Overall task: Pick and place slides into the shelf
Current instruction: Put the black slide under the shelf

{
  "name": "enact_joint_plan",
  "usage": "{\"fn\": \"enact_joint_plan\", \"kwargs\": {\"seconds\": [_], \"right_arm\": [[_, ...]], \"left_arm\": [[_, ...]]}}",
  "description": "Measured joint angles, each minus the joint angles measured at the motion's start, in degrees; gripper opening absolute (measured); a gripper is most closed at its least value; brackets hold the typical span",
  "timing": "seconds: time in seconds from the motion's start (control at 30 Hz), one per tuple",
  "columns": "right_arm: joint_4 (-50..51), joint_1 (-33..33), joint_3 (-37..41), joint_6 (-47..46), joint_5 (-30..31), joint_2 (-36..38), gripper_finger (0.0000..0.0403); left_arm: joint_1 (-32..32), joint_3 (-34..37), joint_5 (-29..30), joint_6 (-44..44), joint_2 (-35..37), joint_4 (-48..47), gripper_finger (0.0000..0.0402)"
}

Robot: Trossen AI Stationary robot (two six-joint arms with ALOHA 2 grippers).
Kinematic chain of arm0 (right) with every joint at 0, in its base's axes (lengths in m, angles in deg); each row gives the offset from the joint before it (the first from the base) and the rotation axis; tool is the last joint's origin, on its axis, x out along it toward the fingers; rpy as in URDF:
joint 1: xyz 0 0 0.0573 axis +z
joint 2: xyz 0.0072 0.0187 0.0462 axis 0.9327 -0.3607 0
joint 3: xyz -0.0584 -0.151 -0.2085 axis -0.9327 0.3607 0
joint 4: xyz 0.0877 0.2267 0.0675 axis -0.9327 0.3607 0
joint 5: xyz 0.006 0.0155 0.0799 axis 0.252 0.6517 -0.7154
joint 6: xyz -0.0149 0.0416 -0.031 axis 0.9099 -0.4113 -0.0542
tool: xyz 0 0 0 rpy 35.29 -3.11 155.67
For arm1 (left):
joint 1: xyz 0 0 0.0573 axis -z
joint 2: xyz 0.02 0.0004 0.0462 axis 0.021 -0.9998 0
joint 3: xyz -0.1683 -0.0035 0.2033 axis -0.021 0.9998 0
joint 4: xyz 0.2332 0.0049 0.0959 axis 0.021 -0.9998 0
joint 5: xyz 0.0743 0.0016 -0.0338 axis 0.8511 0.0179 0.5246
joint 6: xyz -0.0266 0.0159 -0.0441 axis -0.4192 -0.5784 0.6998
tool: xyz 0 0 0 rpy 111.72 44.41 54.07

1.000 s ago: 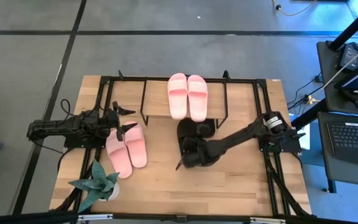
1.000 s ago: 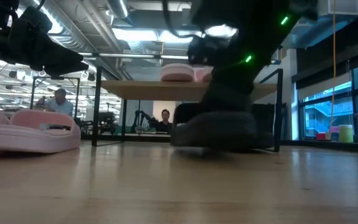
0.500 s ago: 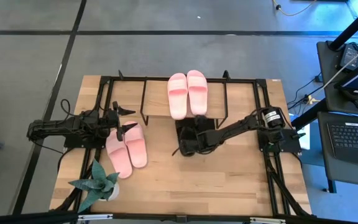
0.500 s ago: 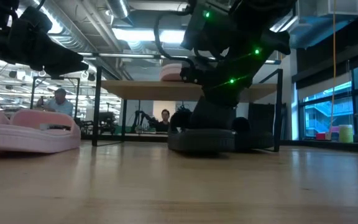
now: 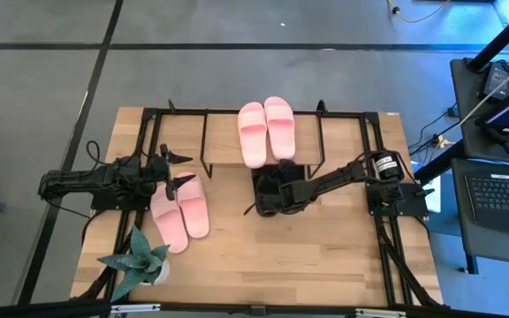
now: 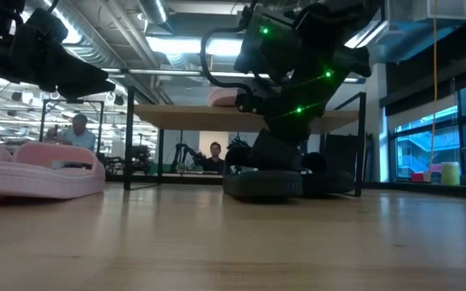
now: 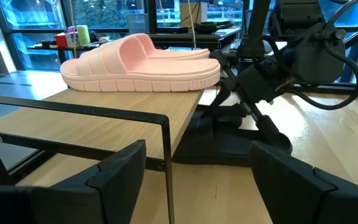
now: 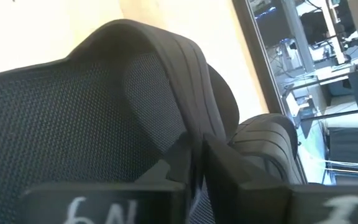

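One black slide (image 5: 277,181) sits at the front of the shelf (image 5: 221,141), by its lower level, and my right gripper (image 5: 263,205) is shut on it. A second black slide (image 8: 266,143) lies just beyond it. One pink pair (image 5: 266,132) rests soles down on the shelf's top board (image 7: 104,106). The other pink pair (image 5: 181,210) lies on the table toward its left side. My left gripper (image 5: 179,168) hovers open just beyond that pair, touching nothing; in its wrist view its fingers stand wide apart (image 7: 197,180). My right gripper (image 8: 196,163) pinches the black slide's strap (image 8: 185,134) at its ribbed edge between the two fingers. The fingers come slanting down from the table's right side. The slide's sole (image 6: 261,187) rests flat on the table.
A potted plant (image 5: 135,261) stands at the table's near left corner. Thin black shelf legs (image 6: 126,141) rise in front of the left gripper. People sit in the room beyond the table (image 6: 75,129). Bare wood lies along the near edge (image 5: 307,265).
My right gripper has carried the black slide toward the table's far edge and the shelf. A second ago the slide was nearer the near edge and raised; now its sole lies flat on the table at the shelf's front, beside the other black slide. The gripper stayed shut.
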Motion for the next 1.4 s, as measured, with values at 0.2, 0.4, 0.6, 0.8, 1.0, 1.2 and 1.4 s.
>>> {"fn": "enact_joint_plan", "kwargs": {"seconds": [0.2, 0.4, 0.6, 0.8, 1.0, 1.2, 1.4], "right_arm": [[0.0, 0.0, 0.0, -3.01, -0.63, 0.0, 0.0072], [-0.07, 0.0, -0.02, -1.69, -0.92, 0.0, 0.0076], [-0.07, 0.92, -0.02, -1.23, -0.91, -0.04, 0.0102], [0.45, 1.6, -0.89, -1.26, -1.0, -0.04, 0.0154], [4.64, 1.89, -3.88, -1.37, -0.98, -0.04, 0.0179], [10.17, 4.38, -8.99, -1.31, -1.41, -0.04, 0.0181], [17.41, 8.54, -15.62, -1.61, -5.84, -0.02, 0.0181]], "left_arm": [[0.01, 0.0, 0.0, 0.0, 0.02, 0.02, 0.0276], [0.02, 0.0, 0.0, 0.0, 0.02, 0.01, 0.0276], [0.02, 0.0, 0.0, 0.0, 0.02, 0.02, 0.0276], [0.02, 0.0, 0.0, 0.0, 0.02, 0.0, 0.0276], [0.0, 0.0, 0.0, 0.01, 0.01, 0.0, 0.0276], [0.01, 0.0, 0.0, 0.02, 0.02, 0.0, 0.0276], [0.0, 0.0, 0.0, 0.02, 0.0, 0.0, 0.0276]]}}
